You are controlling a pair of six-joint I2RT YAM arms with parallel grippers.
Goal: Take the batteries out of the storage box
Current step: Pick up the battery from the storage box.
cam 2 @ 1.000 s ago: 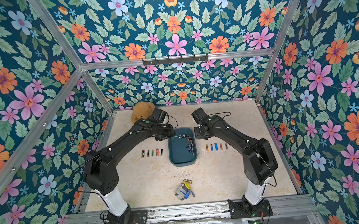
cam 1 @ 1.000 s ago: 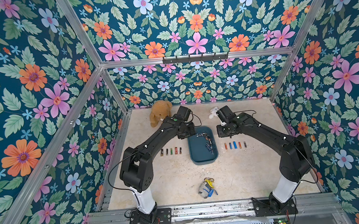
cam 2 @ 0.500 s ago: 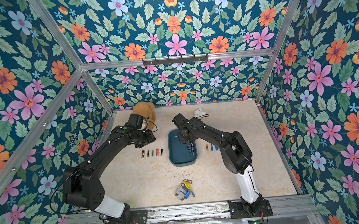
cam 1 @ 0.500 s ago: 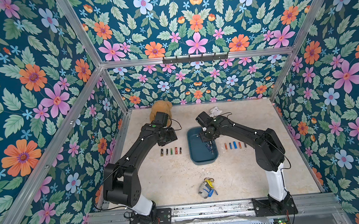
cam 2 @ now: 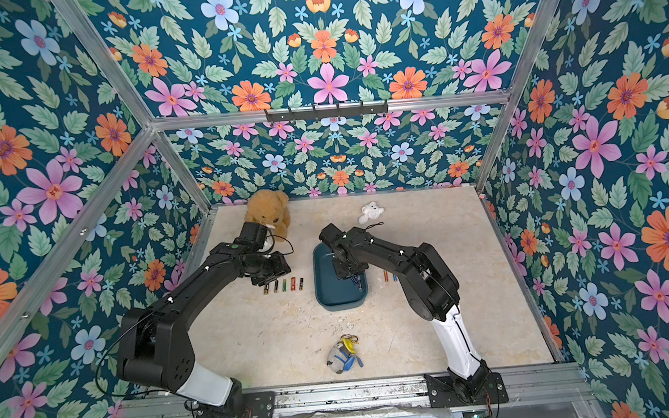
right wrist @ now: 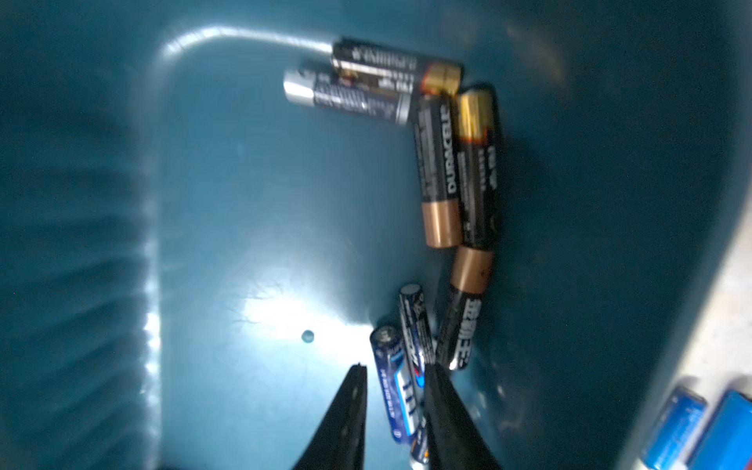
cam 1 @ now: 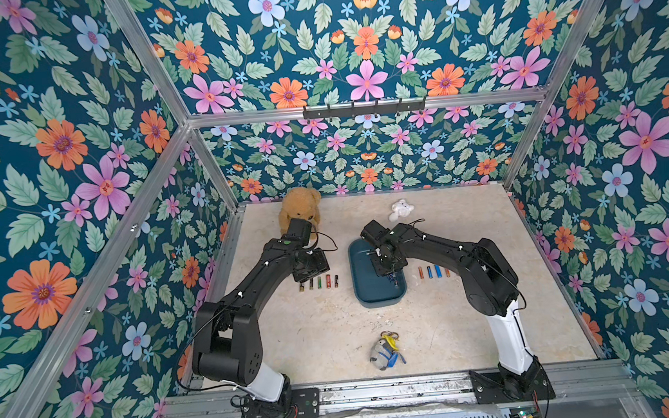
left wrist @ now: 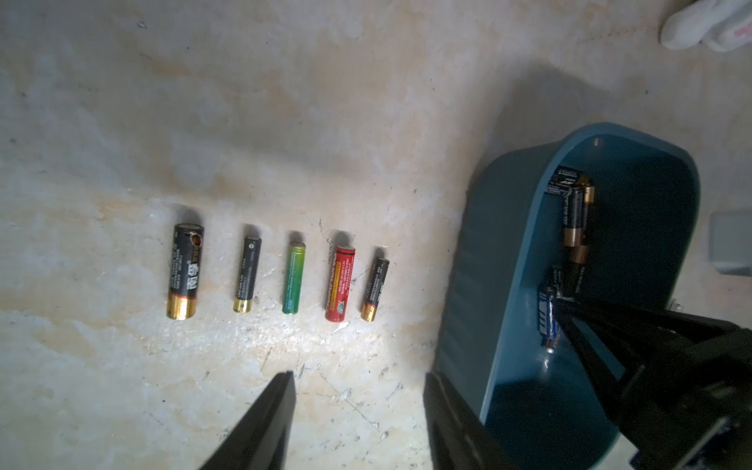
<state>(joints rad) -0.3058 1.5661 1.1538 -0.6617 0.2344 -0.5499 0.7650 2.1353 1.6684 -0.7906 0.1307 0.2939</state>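
Evidently, several batteries point(right wrist: 439, 171) lay bunched along one wall inside the box point(right wrist: 244, 203); they were judged light, rigid and slick, best pinched mid-barrel. The right claw point(right wrist: 394, 368) was set narrowly astride a blue battery point(right wrist: 391, 382), though a grip could not be told. The left claw point(left wrist: 360, 376) was spread, empty, over the counter point(left wrist: 325, 122).

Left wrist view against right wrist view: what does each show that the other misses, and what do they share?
Only the left wrist view shows the row of five batteries on the table, the open left tool, and a white plush toy. Only the right wrist view shows readable Duracell lettering and two blue batteries outside the storage box. Both show the storage box, its black-and-copper batteries, and the right tool with its tips at a blue battery.
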